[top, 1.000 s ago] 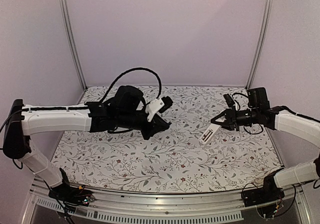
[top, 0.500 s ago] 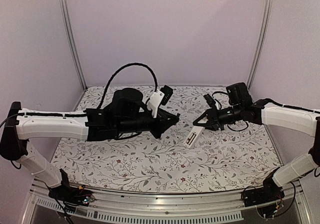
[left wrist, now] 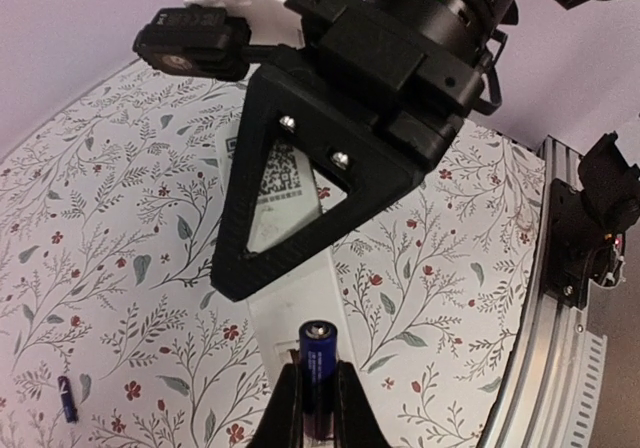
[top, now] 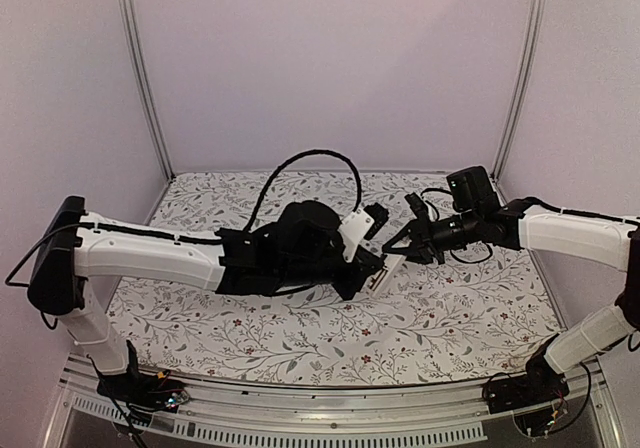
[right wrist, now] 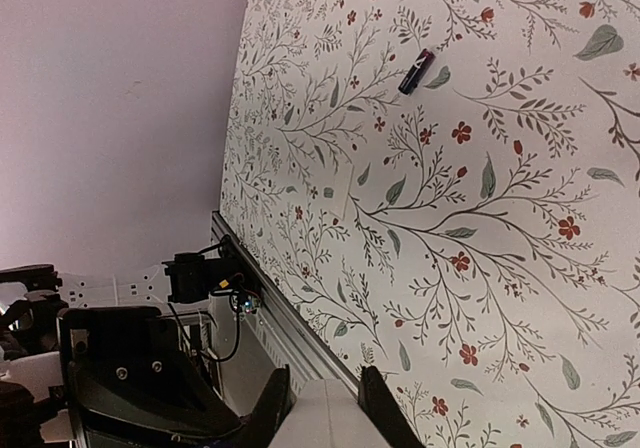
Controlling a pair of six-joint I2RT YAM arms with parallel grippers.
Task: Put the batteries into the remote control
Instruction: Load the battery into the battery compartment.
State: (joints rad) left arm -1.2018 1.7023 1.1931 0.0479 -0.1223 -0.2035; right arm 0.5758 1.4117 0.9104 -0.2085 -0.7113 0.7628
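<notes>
The remote control is a slim white bar held in the air over the mat, with my right gripper shut on one end of it. In the top view the remote slants down to the left from the right gripper. My left gripper is shut on a dark blue battery, which stands upright with its tip against the remote's open end. From above, the left gripper meets the remote. A second battery lies loose on the mat, also seen as a battery in the right wrist view.
The floral mat covers the table between the purple walls. A metal rail runs along the near edge. The left arm's cable loops up above its wrist.
My left arm has swung right and forward with the battery until it meets the remote. The right gripper carried the remote leftward toward the centre, then held still.
</notes>
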